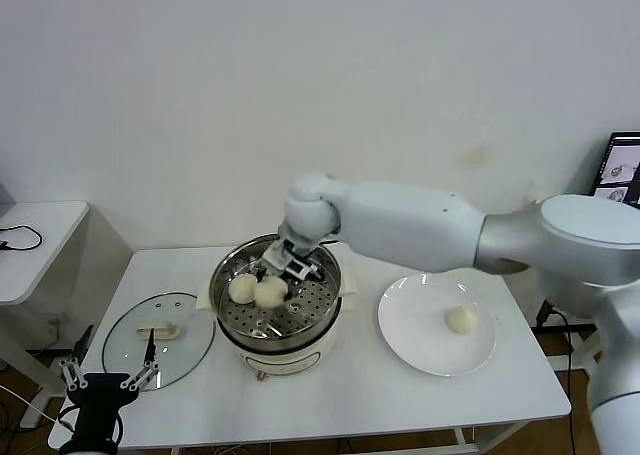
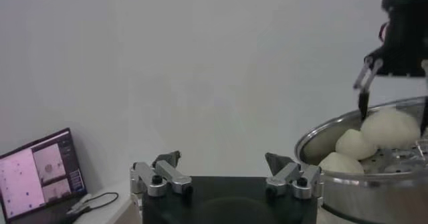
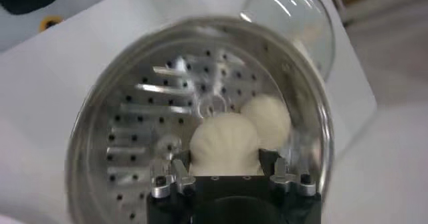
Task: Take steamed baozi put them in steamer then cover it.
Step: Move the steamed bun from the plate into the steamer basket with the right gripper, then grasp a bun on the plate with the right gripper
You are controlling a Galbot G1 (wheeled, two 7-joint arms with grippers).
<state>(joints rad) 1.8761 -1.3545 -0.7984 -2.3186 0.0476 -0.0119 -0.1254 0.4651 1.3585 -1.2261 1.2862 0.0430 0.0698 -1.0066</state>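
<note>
The steamer [image 1: 282,351] stands mid-table with its perforated tray [image 3: 134,112] showing. My right gripper [image 1: 275,278] reaches down into it, its fingers on either side of a cream-white baozi [image 3: 224,142], holding it low over the tray. Another baozi [image 1: 240,289] lies beside it on the tray. The left wrist view shows the held baozi [image 2: 393,128] and two more [image 2: 353,144] inside the steamer's rim [image 2: 374,178]. One baozi [image 1: 460,320] remains on the white plate [image 1: 410,325]. The glass cover [image 1: 185,345] lies flat left of the steamer. My left gripper [image 1: 105,380] is open and empty, well above the table at the front left.
A small white side table [image 1: 35,235] with a black cable stands at the far left. A screen [image 1: 622,170] shows at the far right. My right arm [image 1: 430,225] spans above the table behind the plate.
</note>
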